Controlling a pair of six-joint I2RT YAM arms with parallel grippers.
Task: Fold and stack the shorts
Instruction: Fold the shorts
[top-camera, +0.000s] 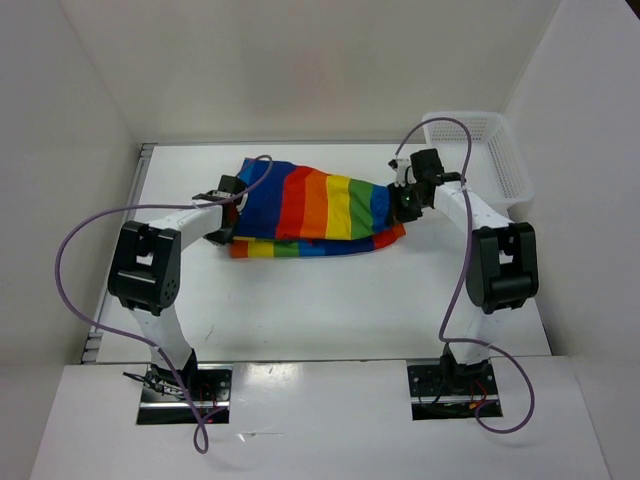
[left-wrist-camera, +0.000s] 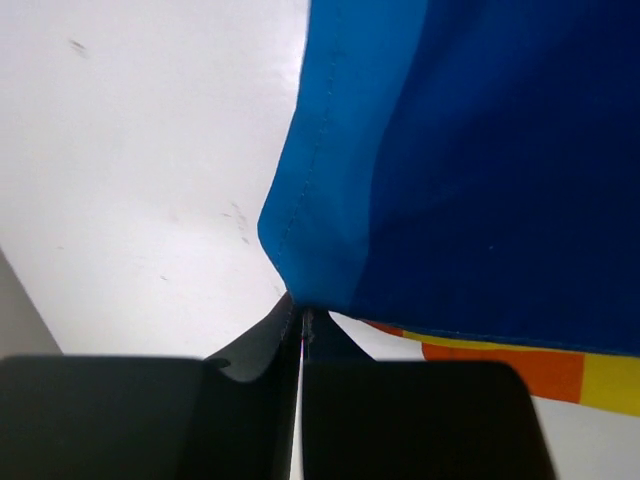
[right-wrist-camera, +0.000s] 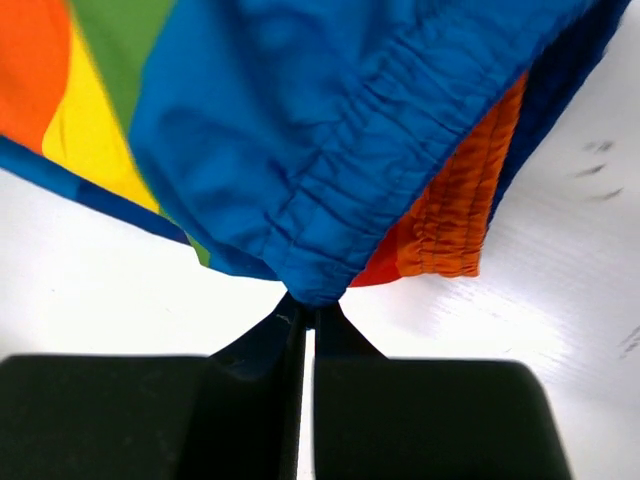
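Shorts (top-camera: 315, 210): gathered waistband (right-wrist-camera: 400, 130) seen only from right wrist

White mesh basket (top-camera: 513, 168) at far right corner of white table (top-camera: 300, 300); white walls (top-camera: 300, 70) around.

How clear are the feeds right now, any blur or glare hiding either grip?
Top view: even light, soft shadows, shorts sharp. Left wrist: left fingers near-black, blue hem crisp. Right wrist: right fingers black too, waistband sharp, upper-left stripes soft, mild glare on table.

Robotics lab: white partition walls (top-camera: 300, 60) (bare) around white table (top-camera: 300, 300).
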